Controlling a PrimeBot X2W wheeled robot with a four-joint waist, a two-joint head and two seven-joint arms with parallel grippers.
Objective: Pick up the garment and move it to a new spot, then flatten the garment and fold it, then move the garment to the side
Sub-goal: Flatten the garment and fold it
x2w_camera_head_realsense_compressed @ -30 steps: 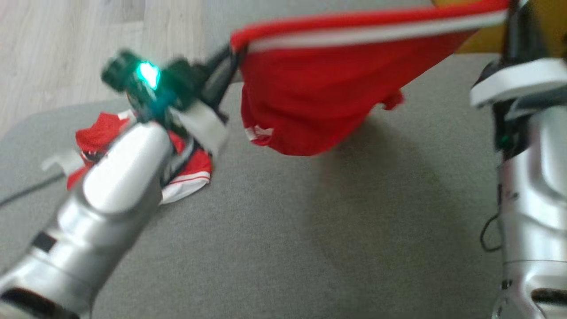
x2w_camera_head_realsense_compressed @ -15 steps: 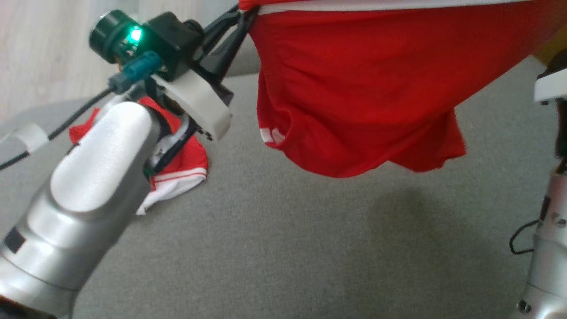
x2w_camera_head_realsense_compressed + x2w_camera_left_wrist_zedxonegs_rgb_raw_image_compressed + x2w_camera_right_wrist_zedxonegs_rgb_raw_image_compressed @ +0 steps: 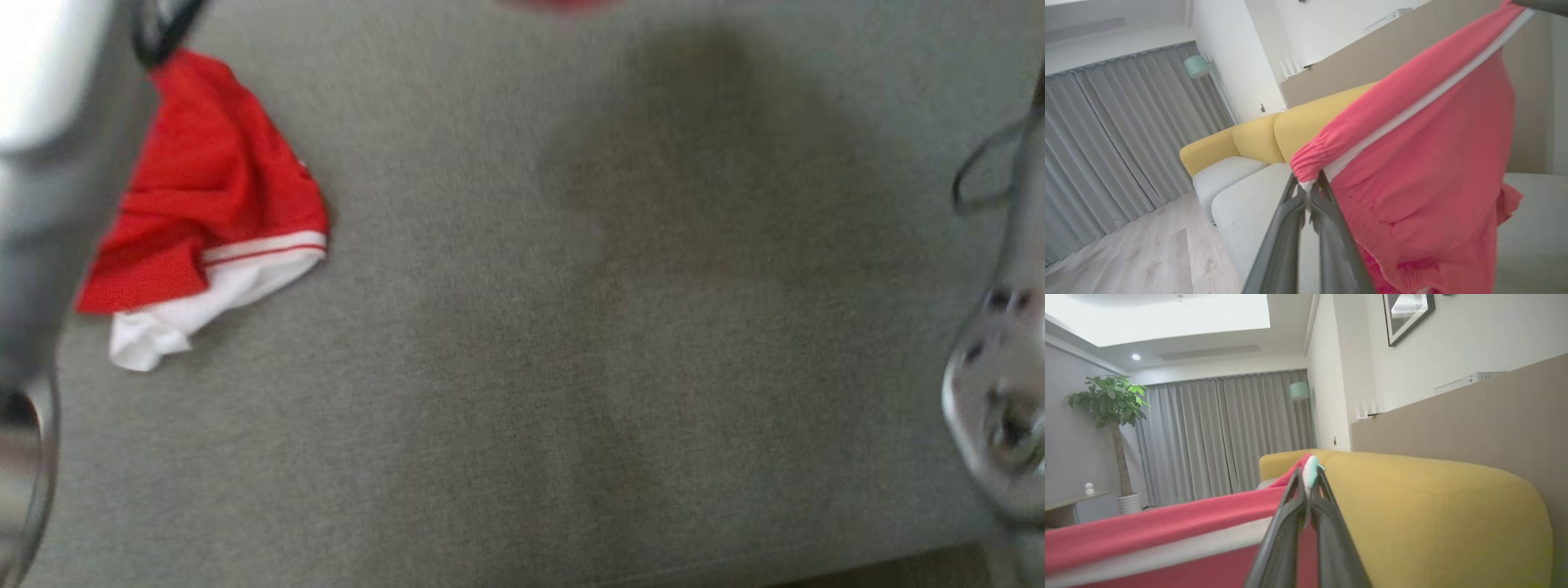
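We hold the garment (image 3: 1425,171) stretched between both hands: our left hand (image 3: 1308,185) pinches one waistband corner, our right hand (image 3: 1308,475) pinches the other, and the cloth hangs below them.

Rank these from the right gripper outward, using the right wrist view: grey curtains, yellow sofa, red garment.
1. Red garment: clamped in the right gripper, stretching off to the lower left.
2. Yellow sofa: just beyond the grip, on the right.
3. Grey curtains: far wall, left of centre.
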